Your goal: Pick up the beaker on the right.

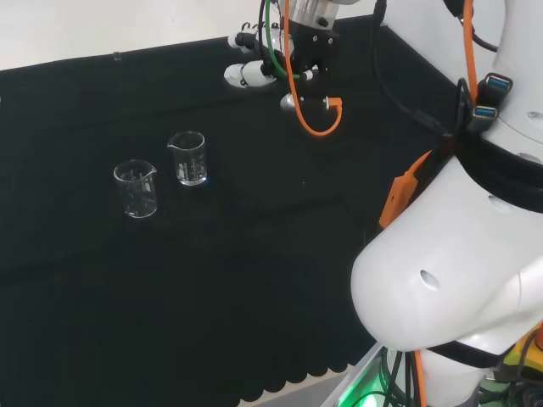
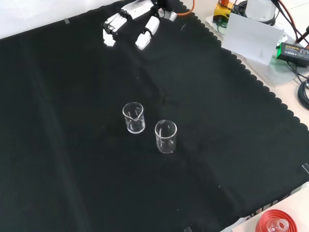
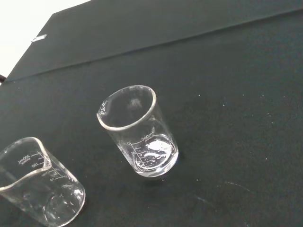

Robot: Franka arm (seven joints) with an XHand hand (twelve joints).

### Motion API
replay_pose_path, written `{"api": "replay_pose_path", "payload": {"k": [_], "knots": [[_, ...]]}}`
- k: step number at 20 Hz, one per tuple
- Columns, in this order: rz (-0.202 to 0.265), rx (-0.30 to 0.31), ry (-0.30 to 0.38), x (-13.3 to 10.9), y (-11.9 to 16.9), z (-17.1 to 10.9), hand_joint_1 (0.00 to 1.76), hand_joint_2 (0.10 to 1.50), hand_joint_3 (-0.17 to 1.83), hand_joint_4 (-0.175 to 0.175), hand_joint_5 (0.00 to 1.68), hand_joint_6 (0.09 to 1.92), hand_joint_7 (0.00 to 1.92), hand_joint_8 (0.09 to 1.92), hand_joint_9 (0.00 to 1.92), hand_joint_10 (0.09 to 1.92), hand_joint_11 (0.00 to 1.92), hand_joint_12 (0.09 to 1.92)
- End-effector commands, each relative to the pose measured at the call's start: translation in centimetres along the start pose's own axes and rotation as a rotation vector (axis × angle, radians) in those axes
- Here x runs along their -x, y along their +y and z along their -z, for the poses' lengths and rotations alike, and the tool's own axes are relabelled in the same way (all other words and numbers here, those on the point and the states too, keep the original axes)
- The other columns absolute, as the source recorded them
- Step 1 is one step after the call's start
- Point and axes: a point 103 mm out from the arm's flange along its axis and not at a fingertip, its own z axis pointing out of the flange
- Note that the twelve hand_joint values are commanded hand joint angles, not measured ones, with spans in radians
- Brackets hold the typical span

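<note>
- My hand (image 2: 137, 21) hangs above the far edge of the black cloth, at the top of the front view, fingers relaxed and nearly straight, holding nothing.
- Two clear glass beakers stand upright and empty near the middle of the bench, close together but not touching, and well apart from my hand.
- In the head view the right-hand beaker (image 1: 187, 158) stands a little farther back than the left-hand beaker (image 1: 136, 188); in the front view the same one (image 2: 133, 117) is the upper-left of the pair, nearer to my hand.
- As I judge it, the step in hand is the approach — nothing is grasped yet.
- To do it well I would come down on the side away from the neighbour, keep the fingers open until they flank the glass wall, then curl fingers and thumb round its middle; the gap between the two is narrow, so a stray finger could knock the other over.
- Clear glass is likely slippery, so I would lift straight up.
- The cloth (image 2: 72, 96) is flat with a scalloped edge; beyond it in the front view are a white box (image 2: 253, 41) and cables — and a red ribbed stand (image 2: 275, 223) at the lower corner.
</note>
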Motion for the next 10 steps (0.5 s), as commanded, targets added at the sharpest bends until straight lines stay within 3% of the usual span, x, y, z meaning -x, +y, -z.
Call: {"api": "replay_pose_path", "payload": {"k": [1, 10], "knots": [[0.054, 0.025, 0.082, 0.1, 3.9, -2.7, 0.64, 1.15, -0.17, -0.039, 0.27, 0.09, 0.21, 0.57, 0.25, 0.68, 0.0, 0.98], [0.047, -0.035, 0.145, 1.6, 6.3, -6.3, 0.65, 1.08, -0.17, -0.042, 0.27, 0.09, 0.22, 0.58, 0.27, 0.68, 0.0, 1.0]]}}
